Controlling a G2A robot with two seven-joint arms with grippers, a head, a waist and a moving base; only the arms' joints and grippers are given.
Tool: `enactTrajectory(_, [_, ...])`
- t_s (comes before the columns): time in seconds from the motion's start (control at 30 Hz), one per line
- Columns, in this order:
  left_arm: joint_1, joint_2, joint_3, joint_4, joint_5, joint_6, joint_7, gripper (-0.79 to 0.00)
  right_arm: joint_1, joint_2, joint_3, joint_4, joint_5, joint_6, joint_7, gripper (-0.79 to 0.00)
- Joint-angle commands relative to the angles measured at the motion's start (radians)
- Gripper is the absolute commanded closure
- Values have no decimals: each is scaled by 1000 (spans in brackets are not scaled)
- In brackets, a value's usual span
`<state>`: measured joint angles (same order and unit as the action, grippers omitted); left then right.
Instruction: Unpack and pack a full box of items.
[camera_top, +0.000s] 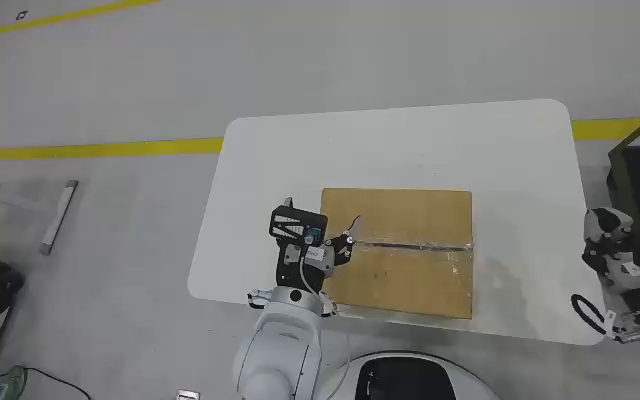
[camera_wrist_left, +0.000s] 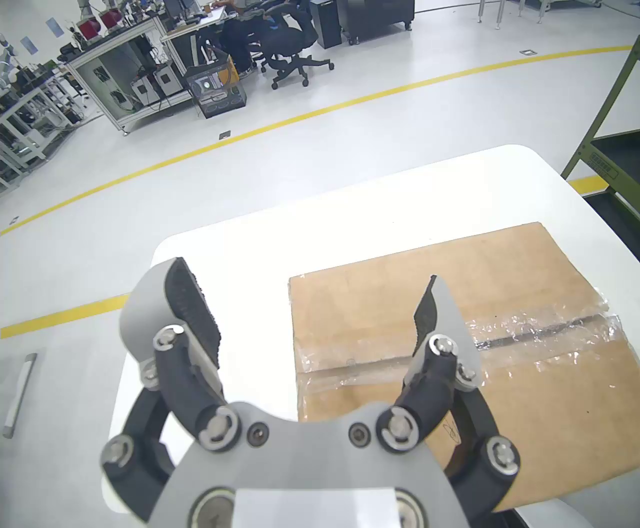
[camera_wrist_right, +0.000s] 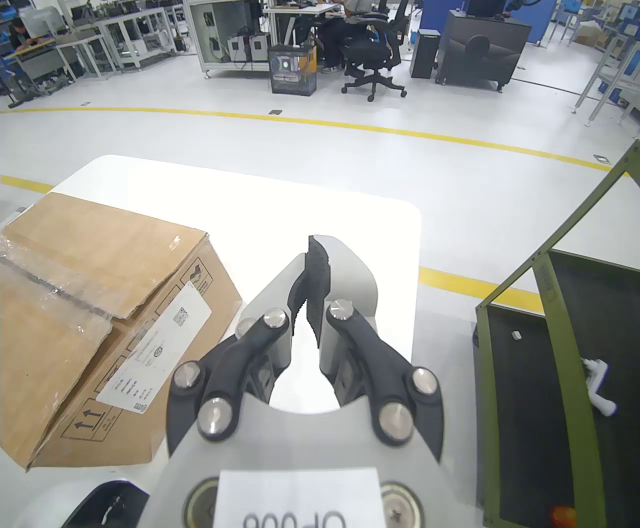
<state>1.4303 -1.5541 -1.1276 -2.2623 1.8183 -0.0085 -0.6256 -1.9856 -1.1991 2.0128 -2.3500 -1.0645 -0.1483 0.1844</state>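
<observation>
Taped cardboard box (camera_top: 397, 252) closed on the white table (camera_top: 400, 140).
Top view: box lower centre of frame. Left wrist view: left gripper (camera_wrist_left: 305, 280) over the box's end, fingers wide apart. Right wrist view: right gripper (camera_wrist_right: 314, 260) beside the box, fingers pressed together.

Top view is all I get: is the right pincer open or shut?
Observer: Shut. The right pincer holds nothing.
Operator: Anything on the box's sides?
Observer: A white label sits on the end of the box that faces that pincer.
Operator: What's that green thing past the table?
Observer: A cart; a small white part lies on its dark shelf.
</observation>
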Motion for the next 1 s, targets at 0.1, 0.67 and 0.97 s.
enactTrajectory(0.1, [0, 0, 0, 0, 0, 0, 0, -785, 0, 0, 0, 0, 0, 0, 0, 0])
enactTrajectory(0.67, [0, 0, 0, 0, 0, 0, 0, -785, 0, 0, 0, 0, 0, 0, 0, 0])
enactTrajectory(0.97, [0, 0, 0, 0, 0, 0, 0, -785, 10, -2, -4, 16, -5, 3, 2, 0])
